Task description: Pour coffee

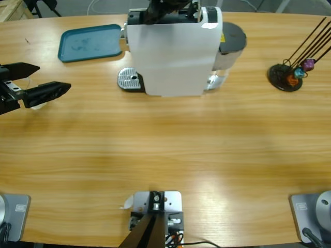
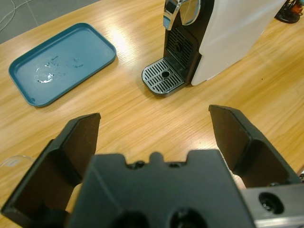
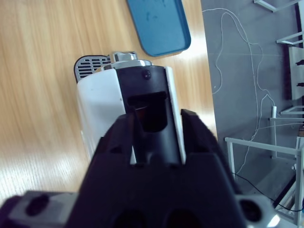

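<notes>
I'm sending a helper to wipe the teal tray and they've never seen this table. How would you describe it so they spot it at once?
Start at the white coffee machine standing at the far middle of the wooden table. On the side where its metal drip grate sticks out, the teal tray lies flat on the wood. It is the only flat, rounded-corner rectangle there, empty except for wet smears.

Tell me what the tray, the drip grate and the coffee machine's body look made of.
Tray: probably plastic, matte teal, with moulded rounded rim and a wet smear. Drip grate: likely metal or chromed plastic, shiny silver slots in a black base. Coffee machine: apparently smooth white plastic panels with a black front.
</notes>
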Robot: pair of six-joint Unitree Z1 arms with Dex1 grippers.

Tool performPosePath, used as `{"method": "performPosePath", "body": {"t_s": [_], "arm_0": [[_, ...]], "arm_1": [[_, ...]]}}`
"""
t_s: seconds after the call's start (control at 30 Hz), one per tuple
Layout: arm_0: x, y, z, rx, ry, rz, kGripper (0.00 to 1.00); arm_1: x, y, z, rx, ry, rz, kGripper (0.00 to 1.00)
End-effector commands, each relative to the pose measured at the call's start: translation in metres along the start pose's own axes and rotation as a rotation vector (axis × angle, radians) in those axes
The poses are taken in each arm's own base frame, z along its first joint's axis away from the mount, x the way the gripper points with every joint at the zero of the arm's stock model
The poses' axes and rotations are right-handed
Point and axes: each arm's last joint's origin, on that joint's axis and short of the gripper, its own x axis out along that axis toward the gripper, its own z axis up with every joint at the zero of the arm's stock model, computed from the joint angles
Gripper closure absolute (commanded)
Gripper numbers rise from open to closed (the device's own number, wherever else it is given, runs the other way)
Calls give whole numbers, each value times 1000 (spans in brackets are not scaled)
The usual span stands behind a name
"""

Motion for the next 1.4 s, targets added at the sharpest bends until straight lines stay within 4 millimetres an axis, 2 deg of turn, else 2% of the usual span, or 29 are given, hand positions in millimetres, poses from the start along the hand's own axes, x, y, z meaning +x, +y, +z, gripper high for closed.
{"method": "performPosePath", "body": {"t_s": [0.03,0.07,0.1,0.13,0.17,0.3,0.47,0.53,0.63,0.7,0.8,0.83,0.93,1.03,1.13,1.3,1.4], "arm_0": [[6,-1,-13,1,42,5,0],[6,-1,-12,0,39,4,0],[6,-1,-12,-1,36,4,0],[6,-1,-11,-2,31,3,0],[6,-1,-10,-3,29,3,0],[5,-1,-8,-8,16,-1,0],[0,-1,-7,-26,-5,-15,0],[-2,0,-7,-31,-14,-16,0],[-3,0,-7,-50,-13,-13,0],[-3,0,-7,-50,-5,-10,0],[-6,1,-8,-50,-2,-13,0],[-7,1,-8,-51,-6,-14,0],[-8,2,-7,-51,-10,-14,0],[-7,2,-9,-52,1,-15,0],[-6,2,-13,-54,11,-13,0],[-3,1,-14,-53,26,-11,0],[-4,1,-13,-57,21,-12,0]], "arm_1": [[-29,7,16,12,-115,-9,352],[-36,8,17,30,-140,5,482],[-43,10,18,52,-167,27,652],[-52,11,19,74,-194,42,913],[-58,16,16,92,-193,55,1000],[-87,37,-9,253,-159,47,1000],[-107,55,-41,362,-81,-32,1000],[-118,58,-55,481,-85,-103,1000],[-127,60,-70,749,-70,-190,1000],[-121,53,-77,883,-53,-273,1000],[-109,26,-90,1187,-126,-391,1000],[-102,14,-89,1272,-171,-410,1000],[-83,-7,-75,1384,-239,-425,1000],[-71,-15,-64,1420,-276,-401,1000],[-64,-8,-49,1427,-304,-327,1000],[-53,17,-26,1388,-281,-226,1000],[-44,15,-18,1383,-291,-204,1000]]}}
